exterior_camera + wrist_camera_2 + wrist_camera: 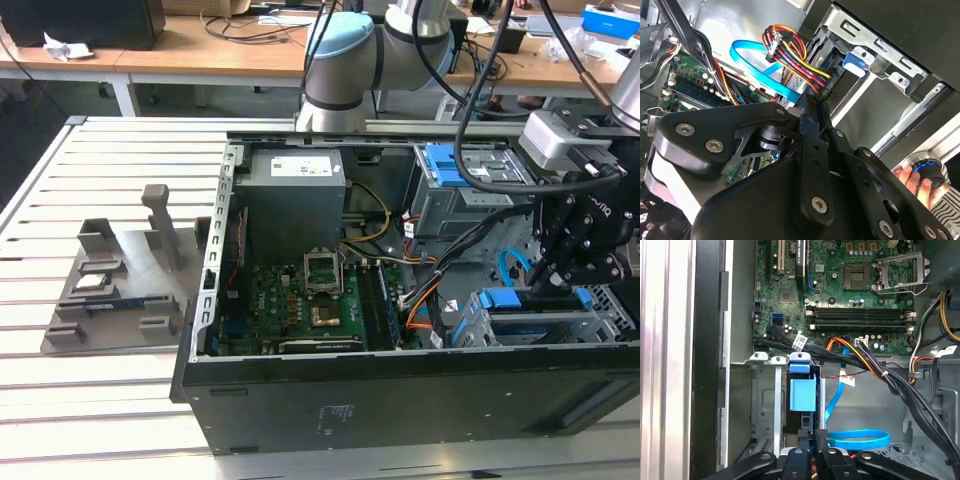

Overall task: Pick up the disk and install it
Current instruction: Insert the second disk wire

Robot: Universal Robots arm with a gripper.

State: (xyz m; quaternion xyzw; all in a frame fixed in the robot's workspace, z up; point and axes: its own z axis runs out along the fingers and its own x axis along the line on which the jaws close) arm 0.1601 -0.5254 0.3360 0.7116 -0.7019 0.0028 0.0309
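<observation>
Black linkages of the gripper (814, 434) sat closest to the lens in both wrist views, and its jaws were drawn together with no gap worth the name and nothing visibly clamped between them.

Sweeping across the exterior view from its left: the grey fixture tray (110, 300) lay on the slatted table, well away from the gripper, and no drive rested on it. Next came the open computer case (400, 400), with the power supply (295, 195) and the green motherboard (290, 300) inside it, both some way off from the tool. Then, right under the fingertips, the drive cage (480, 330). That was where the disk (520, 299) was, its blue carrier edge showing along the top of the cage.

The first wrist view backed that up. The blue end of the disk (802, 395) stood in the cage slot just ahead of the closed tips, with a blue data cable (860, 440) looping beside the gripper.

By my read, the placing was done and the disk was in its bay. Whether it had been pushed fully home could not be told, and the cable looked unconnected to it.
</observation>
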